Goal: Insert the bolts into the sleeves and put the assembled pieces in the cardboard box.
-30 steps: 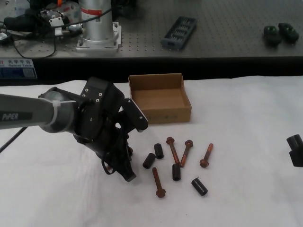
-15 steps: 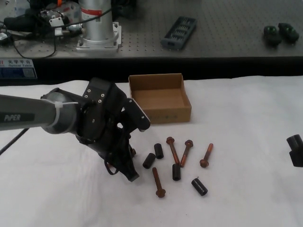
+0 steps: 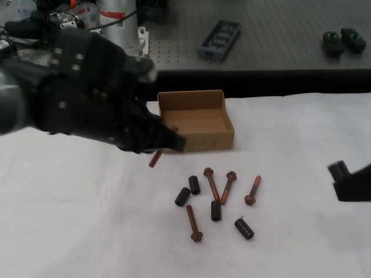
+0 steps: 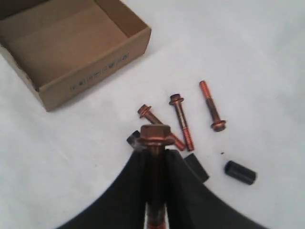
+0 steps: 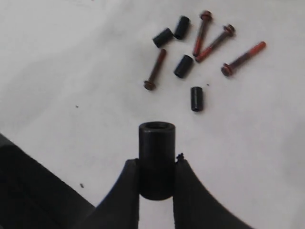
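Note:
My left gripper [image 4: 155, 155] is shut on a copper bolt [image 4: 154, 138], head outward, held above the white cloth. In the high view the left arm hangs near the cardboard box [image 3: 196, 121], and the bolt's tip [image 3: 155, 159] pokes out below the left gripper [image 3: 163, 142]. My right gripper [image 5: 157, 164] is shut on a black sleeve [image 5: 157, 152] with its open bore facing outward; it sits at the right edge of the high view [image 3: 349, 182]. Several loose bolts [image 3: 211, 184] and black sleeves [image 3: 215, 210] lie on the cloth in front of the box.
The open box [image 4: 71, 43] has nothing in it. White cloth [image 3: 301, 145] covers the bench. Behind it is a dark perforated board with a metal post [image 3: 117, 29] and a black holder [image 3: 218, 37].
The left arm rose off the cloth with a bolt in its fingers and now hangs higher, near the box. The right gripper moved inward from the right edge.

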